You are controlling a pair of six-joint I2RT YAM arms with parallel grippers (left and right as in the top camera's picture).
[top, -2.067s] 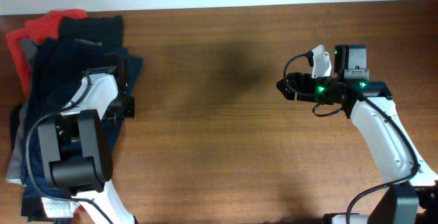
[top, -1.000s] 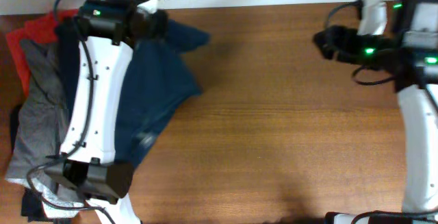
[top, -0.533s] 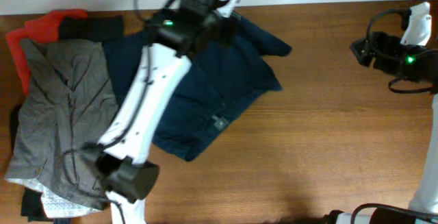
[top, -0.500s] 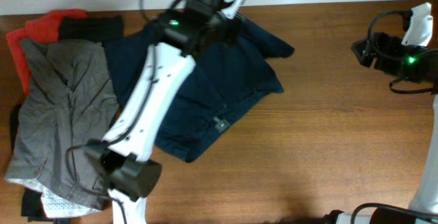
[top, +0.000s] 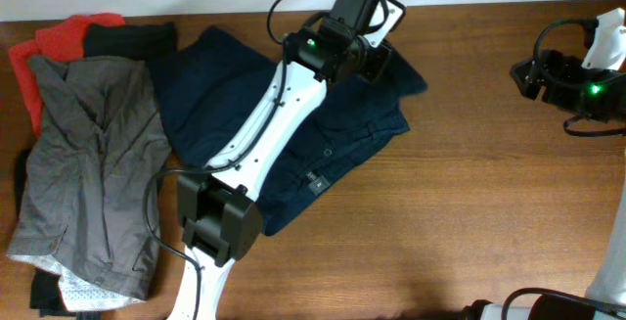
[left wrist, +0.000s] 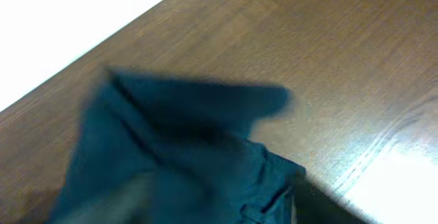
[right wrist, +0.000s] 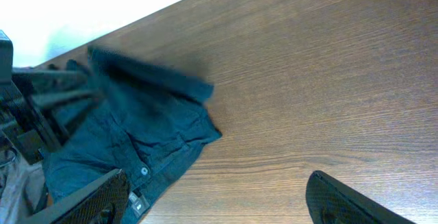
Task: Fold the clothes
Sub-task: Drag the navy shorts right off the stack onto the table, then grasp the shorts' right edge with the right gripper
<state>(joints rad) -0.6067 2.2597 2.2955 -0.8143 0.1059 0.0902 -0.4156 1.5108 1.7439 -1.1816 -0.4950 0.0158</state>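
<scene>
Navy cotton shorts (top: 352, 129) look soft and floppy, rumpled on the worktop (top: 469, 212); I'd pinch the waistband corners; left hand (top: 375, 58) grip, can't tell; right hand (right wrist: 215, 177) spread, empty.

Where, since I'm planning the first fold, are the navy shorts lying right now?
Overhead view: the navy shorts lie spread on the table, left of centre toward the far edge, directly right of the grey garment.
</scene>
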